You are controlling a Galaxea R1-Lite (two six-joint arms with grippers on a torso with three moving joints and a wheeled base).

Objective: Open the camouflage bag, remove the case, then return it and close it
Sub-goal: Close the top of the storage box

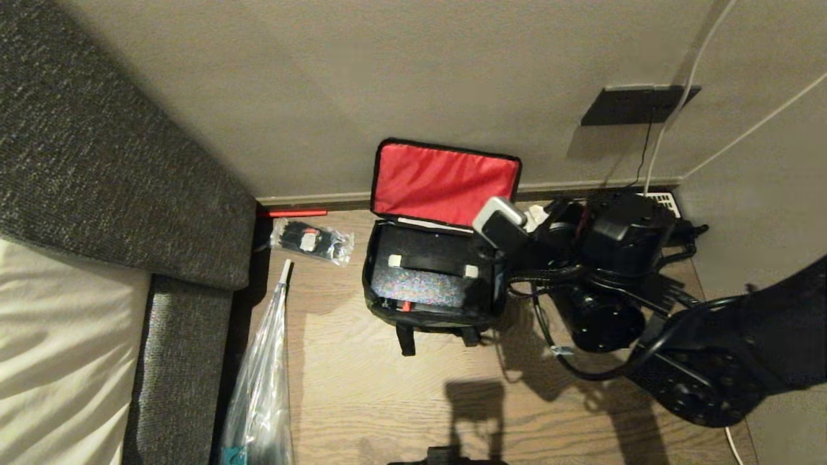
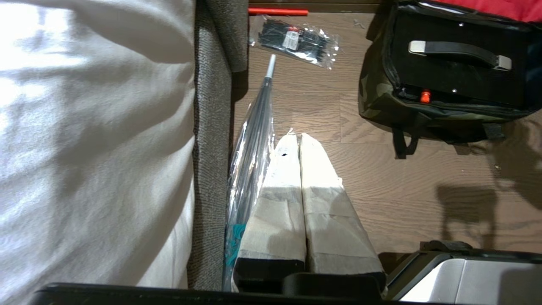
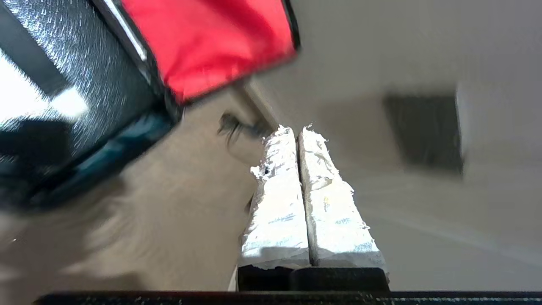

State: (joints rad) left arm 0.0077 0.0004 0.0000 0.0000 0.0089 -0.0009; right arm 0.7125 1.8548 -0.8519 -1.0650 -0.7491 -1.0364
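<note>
The camouflage bag (image 1: 426,316) stands open on the wooden floor against the wall, its red-lined lid (image 1: 446,183) raised. Inside lies the black case (image 1: 423,248) with a black strap handle (image 1: 433,261) across it. The left wrist view shows the bag (image 2: 423,114) and the case (image 2: 457,72) too. My right arm (image 1: 607,258) sits just right of the bag. The right gripper (image 3: 298,129) is shut and empty, pointing at the wall beside the lid (image 3: 207,42). My left gripper (image 2: 298,135) is shut and empty, hanging over the floor by the sofa.
A clear packet of black ties (image 1: 312,241) and a red rod (image 1: 297,212) lie left of the bag. A plastic-sleeved umbrella (image 1: 265,374) leans along the grey sofa (image 1: 97,161). A dark wall panel (image 1: 636,105) with cables is on the wall, above my right arm.
</note>
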